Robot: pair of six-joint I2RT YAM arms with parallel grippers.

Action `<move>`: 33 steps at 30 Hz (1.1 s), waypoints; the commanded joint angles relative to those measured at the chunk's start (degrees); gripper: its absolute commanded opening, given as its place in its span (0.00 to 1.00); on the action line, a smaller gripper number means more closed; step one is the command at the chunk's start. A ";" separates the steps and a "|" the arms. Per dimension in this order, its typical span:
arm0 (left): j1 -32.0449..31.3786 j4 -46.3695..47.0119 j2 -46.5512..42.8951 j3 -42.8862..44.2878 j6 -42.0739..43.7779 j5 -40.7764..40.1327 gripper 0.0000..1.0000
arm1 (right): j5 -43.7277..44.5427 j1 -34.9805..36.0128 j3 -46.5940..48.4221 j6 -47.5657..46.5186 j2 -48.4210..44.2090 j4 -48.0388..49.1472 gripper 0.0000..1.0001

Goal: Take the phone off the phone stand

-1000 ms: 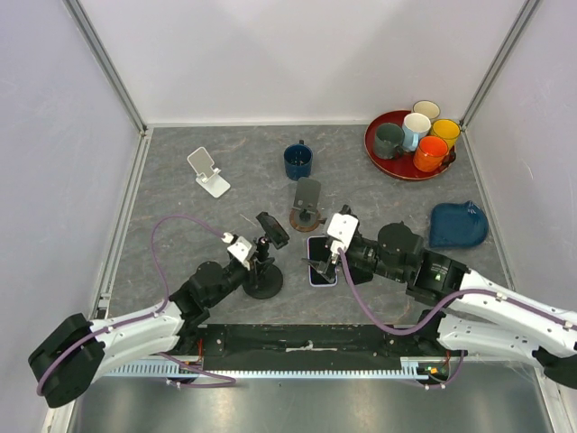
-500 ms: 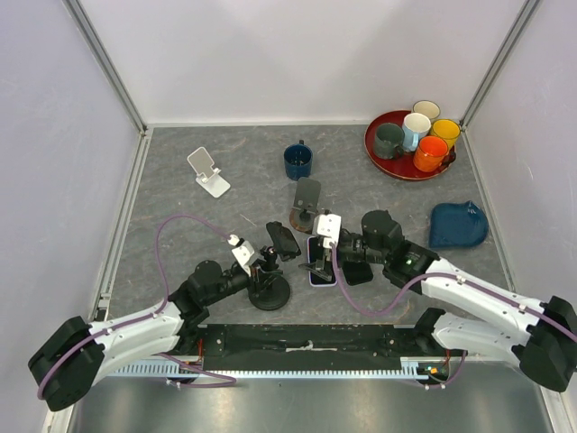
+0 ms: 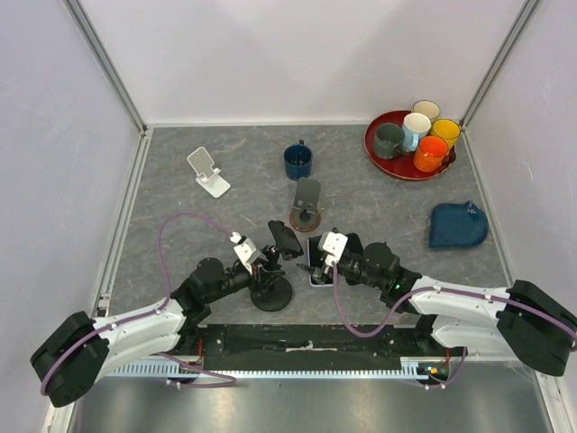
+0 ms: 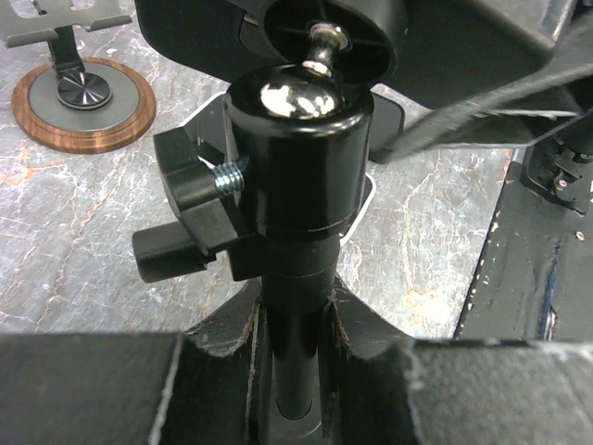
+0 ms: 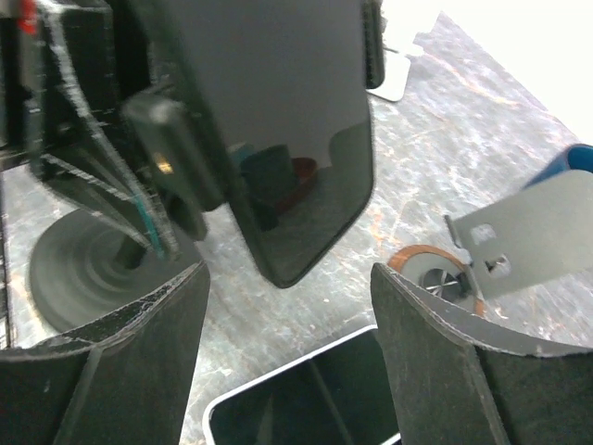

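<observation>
Dark phone (image 5: 292, 139) in its stand (image 5: 165, 153), beyond the spread claw (image 5: 289, 298)

Top view's evenly bright, shadows soft. Left wrist: hot glare on the phone stand (image 4: 296, 185) toward twelve o'clock, six o'clock edge blurred. Right wrist: phone (image 5: 278, 139) screen mirrors the room, white blowout at one o'clock.

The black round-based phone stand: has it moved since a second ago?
Yes. The black round-based phone stand shifted right and toward the near edge, away from the fixed white folding stand.
</observation>
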 commanded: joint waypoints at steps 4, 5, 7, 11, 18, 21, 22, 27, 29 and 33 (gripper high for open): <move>0.08 5.31 0.40 2.57 -4.18 3.41 0.02 | 9.20 0.80 -1.62 1.87 8.06 21.68 0.74; 0.08 5.22 0.66 2.57 -4.18 3.32 0.02 | 9.20 0.80 -1.36 2.22 8.86 23.61 0.74; 0.08 5.22 0.93 2.66 -4.27 3.23 0.02 | 9.38 1.59 -0.49 2.31 10.78 25.03 0.72; 0.16 5.40 1.28 2.75 -4.97 3.23 0.02 | 12.18 4.05 0.92 0.91 14.04 28.54 0.70; 0.16 5.57 1.28 2.93 -6.11 3.41 0.02 | 22.20 8.62 2.42 -4.01 20.11 34.78 0.65; 0.16 6.01 1.46 2.75 -6.99 3.76 0.02 | 25.89 9.50 2.33 -5.50 23.54 40.76 0.60; 0.08 6.10 1.89 2.66 -7.43 4.11 0.02 | 26.77 9.85 2.68 -6.12 24.67 41.03 0.56; 0.08 7.07 1.90 1.52 -7.96 3.50 0.02 | 28.27 11.43 3.04 -7.53 26.09 41.65 0.35; 0.25 6.98 1.63 1.26 -8.05 2.88 0.02 | 28.36 11.44 2.60 -7.44 24.87 40.60 0.15; 1.22 6.19 1.81 0.73 -8.14 2.18 0.02 | 28.80 11.52 1.37 -8.23 19.70 36.39 0.00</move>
